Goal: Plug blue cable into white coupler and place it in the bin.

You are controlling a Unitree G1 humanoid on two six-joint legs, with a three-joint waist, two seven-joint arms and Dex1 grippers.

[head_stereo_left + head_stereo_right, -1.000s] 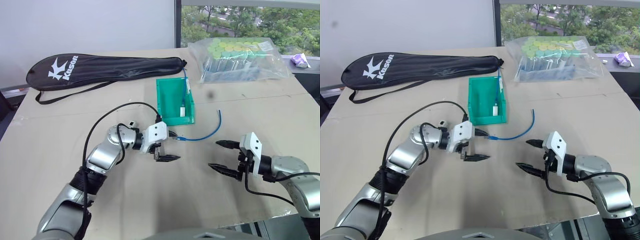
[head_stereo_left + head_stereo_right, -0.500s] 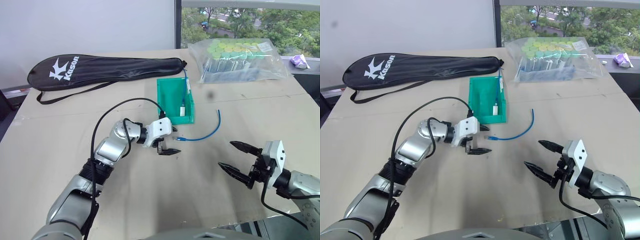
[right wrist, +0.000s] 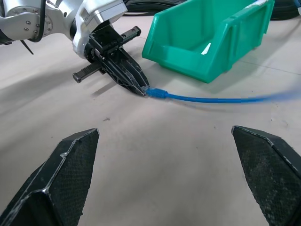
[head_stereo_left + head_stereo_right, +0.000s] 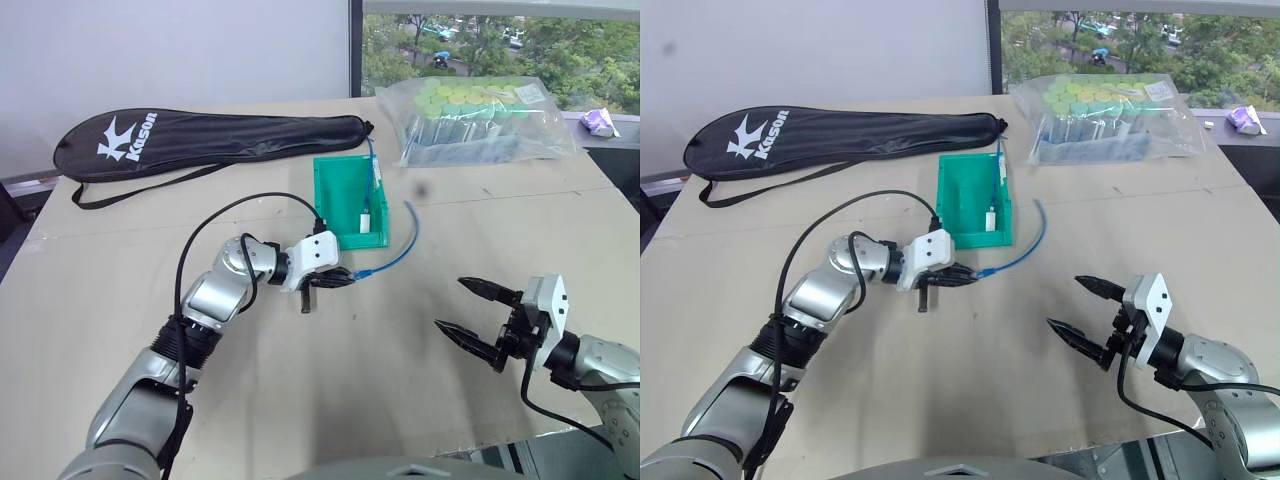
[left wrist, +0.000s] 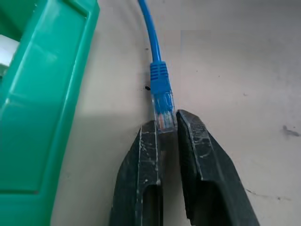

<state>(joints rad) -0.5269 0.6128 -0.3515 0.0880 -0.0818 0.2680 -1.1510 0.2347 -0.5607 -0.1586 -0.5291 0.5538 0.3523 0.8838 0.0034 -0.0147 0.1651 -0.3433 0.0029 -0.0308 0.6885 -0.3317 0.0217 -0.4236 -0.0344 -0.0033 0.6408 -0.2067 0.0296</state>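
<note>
While black left pincer (image 5: 164, 123) pinches its clear plug, thin blue cable (image 4: 395, 256) curves

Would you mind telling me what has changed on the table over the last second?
The left gripper has shut on the clear plug tip of the blue cable, and the cable's far end has swung toward the bin. The right gripper drew back and stays open. The bin, the white coupler inside it, the racket bag and the plastic bag stayed put.

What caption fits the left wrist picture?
Left gripper pinching the blue cable by its clear plug beside the bin.
</note>
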